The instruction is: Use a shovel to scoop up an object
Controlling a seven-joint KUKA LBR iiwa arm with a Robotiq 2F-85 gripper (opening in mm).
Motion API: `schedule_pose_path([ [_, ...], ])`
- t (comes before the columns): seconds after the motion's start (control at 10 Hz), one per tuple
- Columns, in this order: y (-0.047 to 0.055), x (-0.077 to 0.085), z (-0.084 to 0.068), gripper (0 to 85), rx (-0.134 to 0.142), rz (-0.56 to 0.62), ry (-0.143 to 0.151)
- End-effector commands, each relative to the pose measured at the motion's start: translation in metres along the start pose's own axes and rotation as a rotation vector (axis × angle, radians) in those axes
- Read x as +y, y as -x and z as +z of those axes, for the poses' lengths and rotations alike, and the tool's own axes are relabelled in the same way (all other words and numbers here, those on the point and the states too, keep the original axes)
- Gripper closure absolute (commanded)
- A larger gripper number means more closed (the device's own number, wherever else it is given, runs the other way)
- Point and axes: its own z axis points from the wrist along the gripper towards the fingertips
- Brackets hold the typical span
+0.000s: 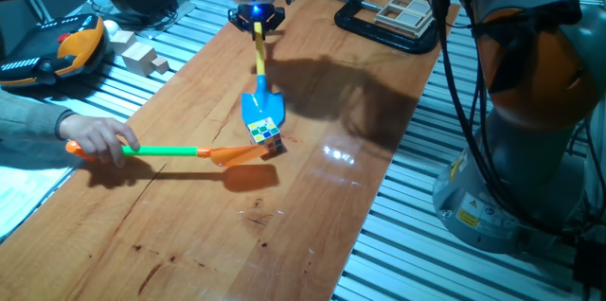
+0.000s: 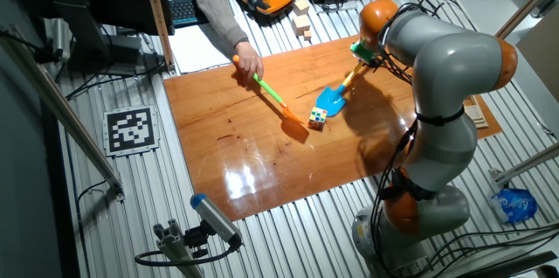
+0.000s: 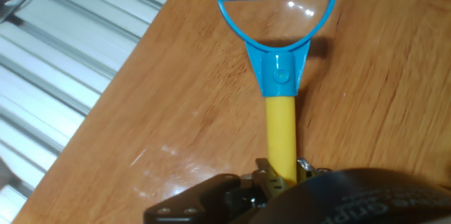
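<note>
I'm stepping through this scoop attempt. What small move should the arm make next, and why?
Probably ease the blue shovel forward, blade kept low. Its tip already meets the puzzle cube, and the person's orange shovel sits right behind the cube as a backstop, so a short push should slide it onto the blade.

Bright overhead light, glare on table [image 1: 312,206]

blue-bladed yellow-shaft shovel [image 1: 259,93] slanted, blade tip on table; multicoloured cube [image 1: 266,132] touching blade tip.
</note>
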Motion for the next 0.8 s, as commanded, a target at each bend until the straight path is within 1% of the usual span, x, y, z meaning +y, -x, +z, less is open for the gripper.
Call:
schedule_pose_path([
  [0.0, 0.0027, -0.0016, -0.0017, 85.0, -0.014, -0.010, 0.006],
  [0.2, 0.0072, -0.0046, -0.0044, 85.0, -0.024, -0.038, 0.008],
  [0.3, 0.0076, -0.0050, -0.0051, 85.0, -0.043, -0.052, 0.013],
  [0.4, 0.0071, -0.0042, -0.0055, 85.0, -0.073, -0.067, 0.012],
  [0.5, 0.0079, -0.0043, -0.0069, 85.0, -0.085, -0.082, 0.000],
  [0.6, 0.0076, -0.0034, -0.0081, 85.0, -0.084, -0.078, -0.006],
  [0.7, 0.0078, -0.0036, -0.0083, 85.0, -0.090, -0.074, -0.005],
])
